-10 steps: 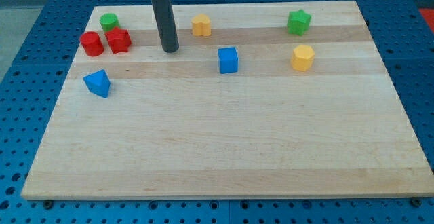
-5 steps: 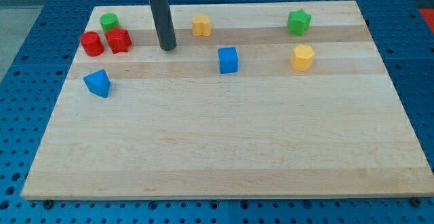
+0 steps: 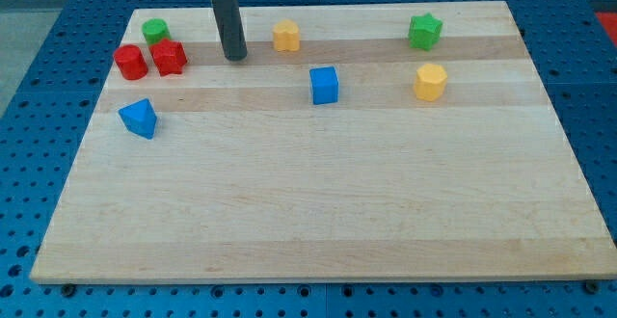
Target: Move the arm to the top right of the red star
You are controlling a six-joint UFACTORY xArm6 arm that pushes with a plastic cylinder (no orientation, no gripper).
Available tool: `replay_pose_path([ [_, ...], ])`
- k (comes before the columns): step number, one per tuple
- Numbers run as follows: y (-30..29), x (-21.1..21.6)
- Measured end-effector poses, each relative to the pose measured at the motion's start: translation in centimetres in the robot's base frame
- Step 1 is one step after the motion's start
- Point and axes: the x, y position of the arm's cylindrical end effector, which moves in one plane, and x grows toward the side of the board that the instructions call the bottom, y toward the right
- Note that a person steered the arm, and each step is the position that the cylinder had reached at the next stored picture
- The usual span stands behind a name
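Observation:
The red star (image 3: 169,57) lies near the view's top left on the wooden board (image 3: 318,193), touching a red cylinder (image 3: 130,62) on its left. A green cylinder (image 3: 155,31) sits just above them. My tip (image 3: 233,57) is to the right of the red star, level with it, about a block and a half's width away and touching no block.
A yellow block (image 3: 285,36) lies right of my tip, near the top edge. A blue cube (image 3: 325,85) is at centre top, a yellow hexagonal block (image 3: 430,82) and a green star (image 3: 424,31) at the top right, and a blue triangular block (image 3: 139,118) at the left.
My tip has moved slightly up and to the left, toward the top edge and a little nearer the red star. No block has moved.

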Motion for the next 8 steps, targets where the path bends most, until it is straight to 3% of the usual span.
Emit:
replay_pose_path([
  [8, -0.6, -2.7],
])
